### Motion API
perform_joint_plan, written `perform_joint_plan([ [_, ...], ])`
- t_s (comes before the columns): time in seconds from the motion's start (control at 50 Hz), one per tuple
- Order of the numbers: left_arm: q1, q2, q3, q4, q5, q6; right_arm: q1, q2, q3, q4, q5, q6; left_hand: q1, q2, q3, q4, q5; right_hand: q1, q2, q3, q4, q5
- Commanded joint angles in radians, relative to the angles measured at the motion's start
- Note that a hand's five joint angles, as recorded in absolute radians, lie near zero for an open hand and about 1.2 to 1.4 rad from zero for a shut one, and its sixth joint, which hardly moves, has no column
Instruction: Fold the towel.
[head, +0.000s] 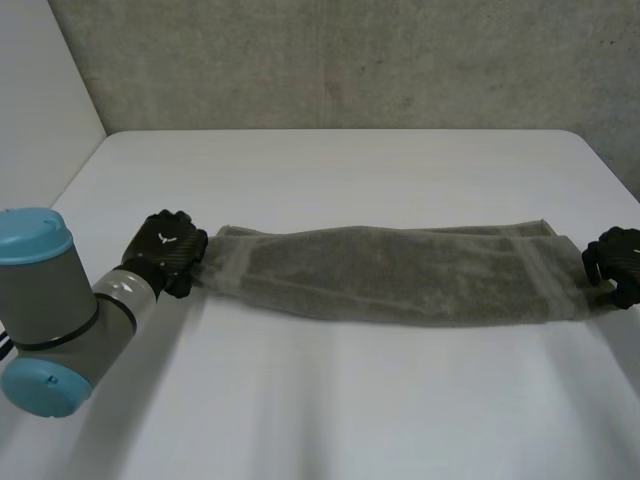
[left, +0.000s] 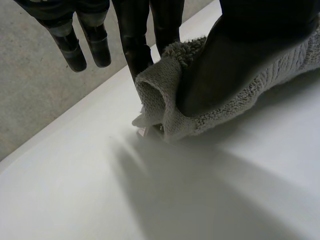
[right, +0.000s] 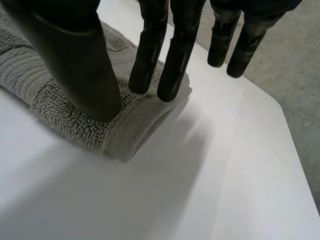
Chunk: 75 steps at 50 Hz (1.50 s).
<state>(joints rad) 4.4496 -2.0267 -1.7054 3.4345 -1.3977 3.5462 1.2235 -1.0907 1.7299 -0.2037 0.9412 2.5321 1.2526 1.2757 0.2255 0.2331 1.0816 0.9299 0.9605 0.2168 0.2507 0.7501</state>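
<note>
A grey-green towel (head: 395, 275), folded into a long strip, lies stretched across the white table (head: 330, 170) between my two hands. My left hand (head: 168, 250) is at the strip's left end. Its thumb (left: 220, 65) presses a rolled bit of that end (left: 165, 100) against two fingers, holding it slightly off the table. My right hand (head: 615, 262) is at the right end. There its thumb (right: 80, 65) and two fingers (right: 150, 55) close on the folded corner (right: 125, 130), which rests on the table; the other fingers hang straight beyond it.
The grey left arm with light-blue caps (head: 50, 310) reaches in over the table's near left. A concrete wall (head: 350, 60) stands behind the table. The table's right edge (right: 295, 145) runs close to my right hand.
</note>
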Motion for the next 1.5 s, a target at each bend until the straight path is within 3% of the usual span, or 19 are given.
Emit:
perform_joint_plan([
  [0.02, -0.012, 0.005, -0.01, -0.003, -0.001, -0.003, 0.011, 0.023, 0.0, -0.02, -0.002, -0.009, -0.184, -0.207, -0.051, -0.059, -0.187, -0.043, -0.074, -0.042, -0.076, -0.038],
  [0.22, -0.015, 0.011, -0.02, -0.008, -0.003, -0.003, 0.018, 0.034, -0.001, -0.048, -0.006, -0.013, -0.349, -0.372, -0.051, -0.059, -0.353, -0.114, -0.145, -0.042, -0.076, -0.109],
  [0.28, -0.013, 0.017, -0.023, -0.006, -0.003, -0.003, 0.018, 0.037, -0.003, -0.049, -0.007, -0.015, -0.437, -0.46, -0.051, -0.059, -0.441, 0.05, 0.02, -0.042, -0.076, 0.056],
  [0.32, -0.013, 0.028, -0.025, -0.006, -0.004, -0.003, 0.019, 0.046, -0.009, -0.049, -0.007, -0.016, -0.507, -0.53, -0.051, -0.059, -0.511, 0.284, 0.254, -0.042, -0.076, 0.29],
  [0.4, -0.013, 0.035, -0.025, -0.008, -0.004, -0.004, 0.021, 0.058, -0.016, -0.049, -0.009, -0.016, -0.639, -0.662, -0.051, -0.059, -0.643, 0.466, 0.435, -0.042, -0.076, 0.471],
  [0.6, -0.006, 0.078, -0.03, -0.006, -0.004, -0.029, 0.01, 0.058, -0.044, -0.036, -0.016, -0.01, -0.701, -0.725, -0.051, -0.059, -0.705, 0.466, 0.436, -0.042, -0.076, 0.472],
  [0.84, 0.014, 0.135, -0.031, -0.011, -0.003, -0.076, -0.111, -0.038, -0.157, -0.031, -0.015, -0.012, -0.907, -0.93, -0.051, -0.059, -0.91, 0.466, 0.436, -0.042, -0.076, 0.472],
  [0.98, 0.016, 0.135, -0.031, -0.014, -0.006, -0.076, -0.079, -0.092, -0.216, -0.006, -0.038, -0.004, -0.922, -0.945, -0.051, -0.059, -0.925, 0.466, 0.436, -0.042, -0.076, 0.472],
  [1.04, 0.017, 0.135, -0.03, -0.012, -0.006, -0.078, 0.005, -0.12, -0.243, 0.001, -0.039, 0.0, -0.922, -0.945, -0.051, -0.059, -0.925, 0.466, 0.436, -0.042, -0.076, 0.472],
  [1.08, 0.025, 0.137, -0.03, -0.014, -0.006, -0.076, 0.133, -0.138, -0.268, 0.001, -0.029, 0.0, -0.922, -0.945, -0.051, -0.059, -0.925, 0.466, 0.436, -0.042, -0.076, 0.472],
  [1.14, 0.027, 0.137, -0.03, -0.014, -0.006, -0.078, 0.199, -0.141, -0.28, 0.001, -0.016, 0.0, -0.922, -0.945, -0.051, -0.059, -0.925, 0.466, 0.436, -0.042, -0.076, 0.472],
  [1.22, 0.034, 0.144, -0.03, -0.011, -0.006, -0.078, 0.393, -0.127, -0.331, 0.0, 0.042, -0.001, -0.922, -0.945, -0.051, -0.059, -0.925, 0.466, 0.436, -0.042, -0.076, 0.472],
  [1.24, 0.039, 0.147, -0.03, -0.011, -0.006, -0.078, 0.468, -0.108, -0.354, -0.002, 0.057, -0.001, -0.925, -0.948, -0.051, -0.059, -0.928, 0.466, 0.436, -0.042, -0.076, 0.472],
  [1.3, 0.043, 0.151, -0.028, -0.009, -0.006, -0.078, 0.542, -0.077, -0.378, -0.002, 0.071, -0.001, -0.925, -0.948, -0.051, -0.059, -0.928, 0.466, 0.436, -0.042, -0.076, 0.472],
  [1.34, 0.048, 0.157, -0.026, -0.009, -0.007, -0.087, 0.673, -0.011, -0.43, -0.002, 0.094, -0.001, -0.928, -0.951, -0.051, -0.059, -0.931, 0.466, 0.436, -0.042, -0.076, 0.472],
  [1.5, 0.057, 0.174, -0.026, -0.008, -0.033, -0.125, 0.941, 0.167, -0.538, -0.013, 0.128, -0.001, -0.96, -0.983, -0.051, -0.059, -0.963, 0.466, 0.436, -0.042, -0.076, 0.472],
])
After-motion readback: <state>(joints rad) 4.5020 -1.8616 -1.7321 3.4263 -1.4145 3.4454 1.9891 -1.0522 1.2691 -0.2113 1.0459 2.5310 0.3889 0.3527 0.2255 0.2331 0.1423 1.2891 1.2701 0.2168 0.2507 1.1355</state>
